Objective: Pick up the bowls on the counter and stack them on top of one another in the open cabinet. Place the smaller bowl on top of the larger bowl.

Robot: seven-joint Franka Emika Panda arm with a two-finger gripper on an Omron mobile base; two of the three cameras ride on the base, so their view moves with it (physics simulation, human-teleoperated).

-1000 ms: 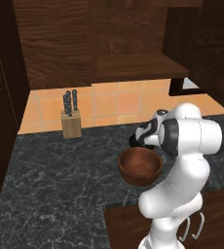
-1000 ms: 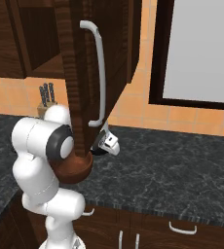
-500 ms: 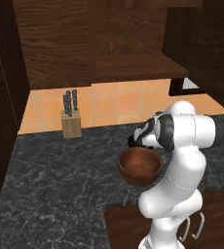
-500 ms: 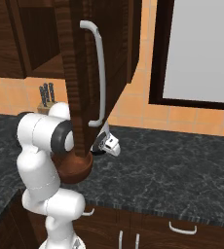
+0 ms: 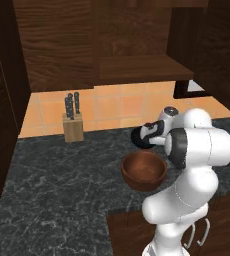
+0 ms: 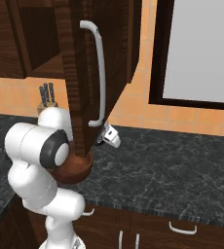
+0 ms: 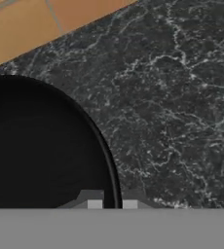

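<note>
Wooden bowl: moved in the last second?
No. In the left base view the larger bowl sits on the counter at the same spot relative to the knife block; only the arm and the smaller bowl shifted slightly.

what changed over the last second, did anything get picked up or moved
The smaller bowl was picked up. The arm's upper joints shifted slightly in both base views, while the gripper remains at the rim of the smaller bowl, one fingertip on each side. The bowl has lifted off the counter. The larger bowl, knife block and counter stayed put.
</note>
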